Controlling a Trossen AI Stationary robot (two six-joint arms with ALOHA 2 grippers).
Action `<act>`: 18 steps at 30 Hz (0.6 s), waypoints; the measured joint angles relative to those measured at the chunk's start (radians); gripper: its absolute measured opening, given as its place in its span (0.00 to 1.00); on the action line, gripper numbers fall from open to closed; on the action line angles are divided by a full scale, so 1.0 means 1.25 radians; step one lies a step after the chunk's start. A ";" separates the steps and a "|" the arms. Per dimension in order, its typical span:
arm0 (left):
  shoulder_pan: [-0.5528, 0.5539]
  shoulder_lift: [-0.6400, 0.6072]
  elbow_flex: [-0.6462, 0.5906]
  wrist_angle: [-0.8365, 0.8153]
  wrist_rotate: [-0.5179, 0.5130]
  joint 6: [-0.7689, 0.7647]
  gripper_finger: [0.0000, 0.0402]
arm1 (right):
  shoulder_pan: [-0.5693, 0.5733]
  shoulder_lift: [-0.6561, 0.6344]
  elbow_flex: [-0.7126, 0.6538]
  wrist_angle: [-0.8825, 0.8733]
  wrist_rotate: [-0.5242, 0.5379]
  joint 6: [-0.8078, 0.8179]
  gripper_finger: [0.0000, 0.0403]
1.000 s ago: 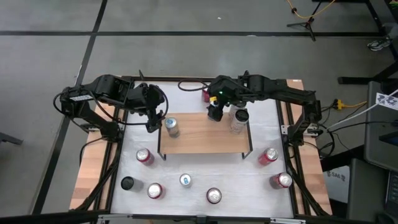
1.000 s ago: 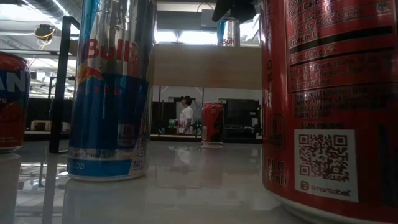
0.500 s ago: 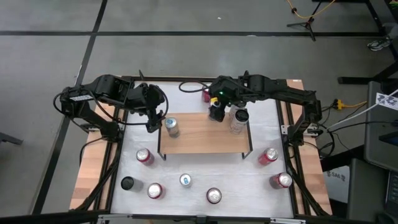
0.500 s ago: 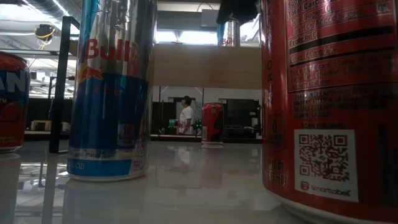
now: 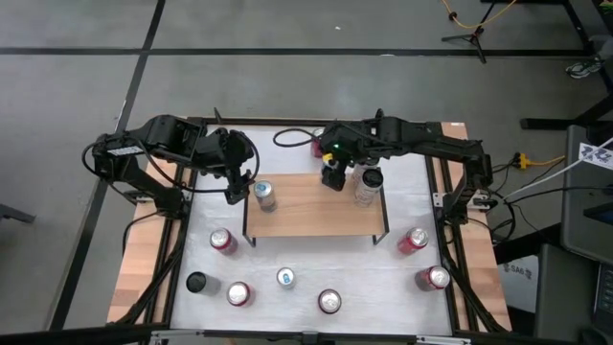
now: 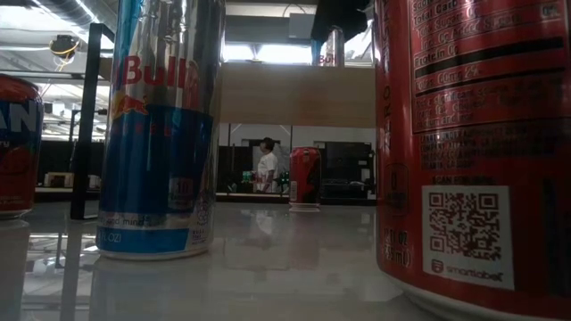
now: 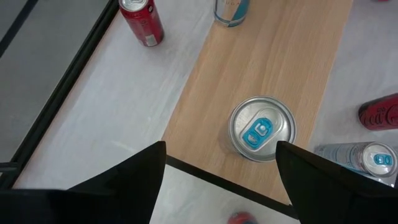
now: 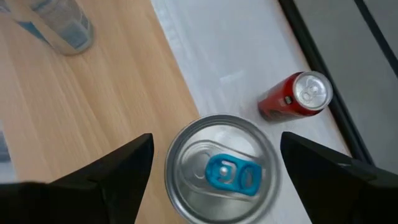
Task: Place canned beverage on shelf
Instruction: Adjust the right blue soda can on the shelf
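**While both claws are hanging wide, several cans are standing on the shelf**

Because the right claw [image 5: 332,178] is hovering over the far edge of the shelf [image 5: 316,218], the far can [image 8: 221,171] is sitting straight below it. This can is standing upright, its long axis pointing up at the wrist and its blue tab facing the camera. The fingers are spreading wide to either side of it, with a gap showing on each side, so nothing is being held. The right arm is plainly the nearer one. Any closing or lifting here is likely turning on that straight-down line.

The left claw [image 5: 235,190] is waiting just off the shelf's left end, jaws also wide and empty. The end can [image 5: 265,196] is standing upright on the board just beside it.

Other cans are standing on the white table [image 5: 306,257]. In the low view, the blue can [image 6: 161,134] is showing "Bull" in red. The red can [image 6: 464,152] is showing nutrition print and a QR code marked "SmartLabel".
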 joint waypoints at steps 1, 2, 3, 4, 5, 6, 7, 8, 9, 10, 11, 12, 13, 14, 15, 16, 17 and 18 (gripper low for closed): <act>0.000 0.000 0.000 0.000 0.000 0.000 0.74 | 0.000 0.001 -0.001 -0.001 0.000 0.000 0.85; 0.000 0.000 0.000 0.000 0.000 0.000 0.74 | 0.000 0.004 -0.001 -0.001 0.000 0.000 0.85; 0.000 0.000 0.000 0.000 0.000 0.000 0.74 | 0.000 0.005 0.000 0.000 0.000 0.000 0.85; 0.000 0.000 0.000 0.000 0.000 0.000 0.74 | 0.000 0.006 0.000 -0.002 0.000 0.000 0.85; 0.000 0.000 0.000 0.000 0.000 0.000 0.74 | 0.000 0.007 0.000 -0.007 0.000 0.000 0.84; 0.000 0.000 0.000 0.000 0.000 0.000 0.74 | 0.000 0.008 0.000 -0.012 0.000 0.000 0.83; 0.000 0.000 0.000 0.000 0.000 0.000 0.74 | 0.000 0.011 0.000 -0.014 0.000 0.000 0.82; 0.000 0.000 0.000 0.000 0.000 0.000 0.74 | 0.000 0.012 0.000 -0.013 0.000 0.000 0.80; 0.000 0.000 0.000 0.000 0.000 0.000 0.74 | 0.000 0.014 0.000 -0.015 0.000 0.000 0.78; 0.000 0.000 0.000 0.000 0.000 0.000 0.74 | 0.000 0.015 0.000 -0.018 0.000 0.000 0.76; 0.000 0.000 0.000 0.000 0.000 0.000 0.74 | 0.000 0.016 0.000 -0.020 0.000 -0.001 0.73; 0.000 0.000 0.000 0.000 0.000 0.000 0.74 | 0.000 0.017 0.000 -0.019 -0.001 -0.003 0.70; 0.000 0.000 0.000 0.000 0.000 0.000 0.74 | 0.000 0.017 0.000 -0.018 -0.001 -0.005 0.67; 0.000 0.000 0.000 0.000 0.000 0.000 0.74 | 0.000 0.018 0.000 -0.017 -0.001 -0.010 0.65; 0.000 0.000 0.000 0.000 0.000 0.000 0.74 | 0.000 0.018 0.000 -0.015 -0.002 -0.017 0.62; 0.000 0.000 0.000 0.000 0.000 0.000 0.74 | 0.000 0.018 0.000 -0.016 -0.002 -0.022 0.60; 0.000 0.000 0.000 0.000 0.000 0.000 0.74 | 0.000 0.018 0.000 -0.016 -0.002 -0.027 0.58; 0.000 0.000 0.000 0.000 0.000 0.000 0.74 | 0.000 0.018 0.000 -0.016 -0.006 -0.037 0.57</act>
